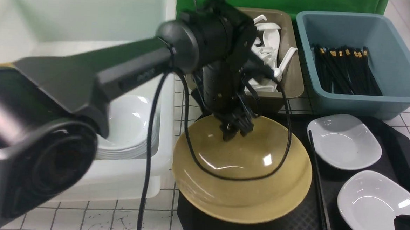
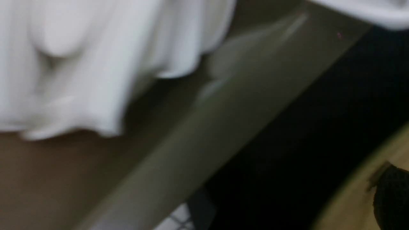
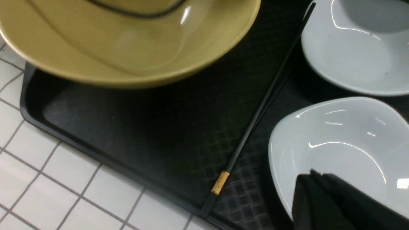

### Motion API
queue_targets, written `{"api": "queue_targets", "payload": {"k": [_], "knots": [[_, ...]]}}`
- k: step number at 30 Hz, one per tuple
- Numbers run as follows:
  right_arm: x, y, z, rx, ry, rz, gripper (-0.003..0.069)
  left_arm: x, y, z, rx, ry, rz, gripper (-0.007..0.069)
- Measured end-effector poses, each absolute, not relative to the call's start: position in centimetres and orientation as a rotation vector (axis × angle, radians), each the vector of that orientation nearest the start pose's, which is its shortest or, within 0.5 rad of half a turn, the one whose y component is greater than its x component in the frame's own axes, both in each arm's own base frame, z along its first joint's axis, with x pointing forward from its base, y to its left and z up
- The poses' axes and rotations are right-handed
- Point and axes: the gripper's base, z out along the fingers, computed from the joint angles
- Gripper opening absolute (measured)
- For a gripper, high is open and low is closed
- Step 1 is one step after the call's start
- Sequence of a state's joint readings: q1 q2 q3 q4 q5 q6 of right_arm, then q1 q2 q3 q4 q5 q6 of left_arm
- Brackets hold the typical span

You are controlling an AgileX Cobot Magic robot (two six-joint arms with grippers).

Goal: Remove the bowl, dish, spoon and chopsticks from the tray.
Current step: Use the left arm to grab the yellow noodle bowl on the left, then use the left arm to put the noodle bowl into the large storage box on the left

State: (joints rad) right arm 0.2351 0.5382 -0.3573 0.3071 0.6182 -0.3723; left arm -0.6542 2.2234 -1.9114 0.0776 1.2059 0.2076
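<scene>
Bowl [image 1: 242,197] is resting on the tray [image 1: 283,224]; likely heavy, slick, breakable, so the rim is being favoured. Left end effector [image 1: 236,131] is being held apart above it, right end effector [image 3: 316,183] pressed together.

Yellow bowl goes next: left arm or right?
Left, probably. The left gripper hangs just over the yellow bowl near its far rim. The right gripper sits shut at the near white dish, beyond the chopsticks.
</scene>
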Motion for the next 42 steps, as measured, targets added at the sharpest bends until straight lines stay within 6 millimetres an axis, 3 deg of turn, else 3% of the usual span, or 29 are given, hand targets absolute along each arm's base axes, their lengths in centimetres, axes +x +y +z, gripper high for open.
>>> {"api": "queue_targets", "payload": {"k": [2,4,8,12,17,18,24,28,30,31,33,35,36,37,39,42], "knots": [[9.2,3.8,24.2,-0.491,2.207,0.261,0.0048,37.2,-27.8,19.4,1.314,2.713,0.059,0.0437],[9.2,3.8,24.2,-0.491,2.207,0.261,0.0048,37.2,-27.8,19.4,1.327,2.723,0.026,0.0359],[9.2,3.8,24.2,-0.49,2.207,0.261,0.005,36.8,-27.8,20.6,1.351,2.716,-0.031,0.021],[9.2,3.8,24.2,-0.49,2.207,0.261,0.0055,36.5,-27.9,22.2,1.329,2.691,-0.081,0.0154],[9.2,3.8,24.2,-0.49,2.207,0.261,0.006,34.9,-28.1,27.2,1.274,2.592,-0.28,0.0013],[9.2,3.8,24.2,-0.49,2.207,0.261,0.0061,34.7,-28.1,27.7,1.27,2.583,-0.301,0.0012],[9.2,3.8,24.2,-0.488,2.207,0.263,0.0069,31.8,-26.3,36.1,1.194,2.374,-0.391,0.001],[9.2,3.8,24.2,-0.488,2.207,0.263,0.0073,29.3,-22.3,42.9,1.008,2.222,-0.25,0.0008],[9.2,3.8,24.2,-0.488,2.207,0.263,0.0075,28.4,-20.3,44.9,0.92,2.205,-0.193,0.0006],[9.2,3.8,24.2,-0.488,2.207,0.263,0.0076,28.0,-18.9,45.9,0.857,2.21,-0.151,0.0006],[9.2,3.9,24.2,-0.488,2.208,0.265,0.0078,27.4,-13.3,48.1,0.6,2.24,0.006,0.0004],[9.2,3.9,24.2,-0.487,2.208,0.267,0.0079,26.8,-8.5,48.7,0.369,2.265,0.122,0.0004],[9.2,3.9,24.2,-0.487,2.208,0.267,0.0079,26.9,-8.1,48.5,0.349,2.274,0.135,0.0004],[9.2,3.9,24.2,-0.486,2.208,0.267,0.008,26.4,-6.2,48.6,0.26,2.281,0.179,0.0004],[9.1,3.9,24.2,-0.482,2.208,0.275,0.0085,25.1,-0.8,47.3,-0.019,2.318,0.299,0.0006],[9.1,3.9,24.3,-0.479,2.208,0.28,0.0088,23.5,2.9,44.3,-0.237,2.354,0.336,0.0005]]}}
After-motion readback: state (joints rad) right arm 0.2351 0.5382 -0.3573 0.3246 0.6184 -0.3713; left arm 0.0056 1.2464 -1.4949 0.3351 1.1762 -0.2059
